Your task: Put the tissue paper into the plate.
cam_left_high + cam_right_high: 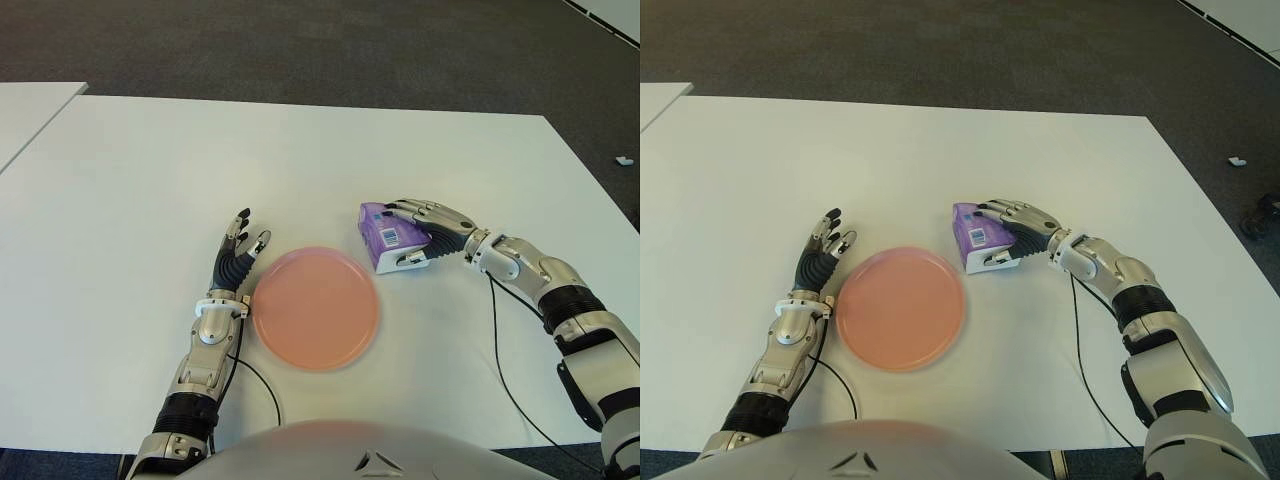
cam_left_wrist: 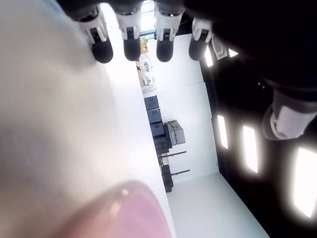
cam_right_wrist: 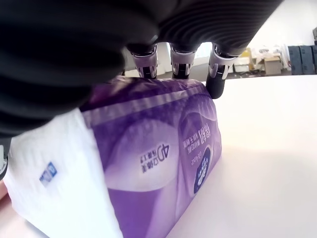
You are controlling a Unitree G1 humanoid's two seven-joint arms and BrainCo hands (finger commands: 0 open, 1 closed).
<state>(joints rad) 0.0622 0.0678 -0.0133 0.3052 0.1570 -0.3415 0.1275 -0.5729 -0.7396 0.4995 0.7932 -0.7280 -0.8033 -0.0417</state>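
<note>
Left eye view: the robot's right hand (image 1: 425, 226) drapes over a purple-and-white tissue paper pack (image 1: 388, 239) lying on the white table (image 1: 300, 160), fingers curled across its top, just beyond the right rim of the round, smooth pink plate (image 1: 315, 308). The soft plastic-wrapped pack sits apart from the plate. The left hand (image 1: 238, 255), fingers spread and empty, shows beside the plate's left edge, with bare tabletop all around.

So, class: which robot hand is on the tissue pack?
The right robot hand: its fingers wrap the purple tissue pack. The left robot hand is open beside the pink plate.
</note>
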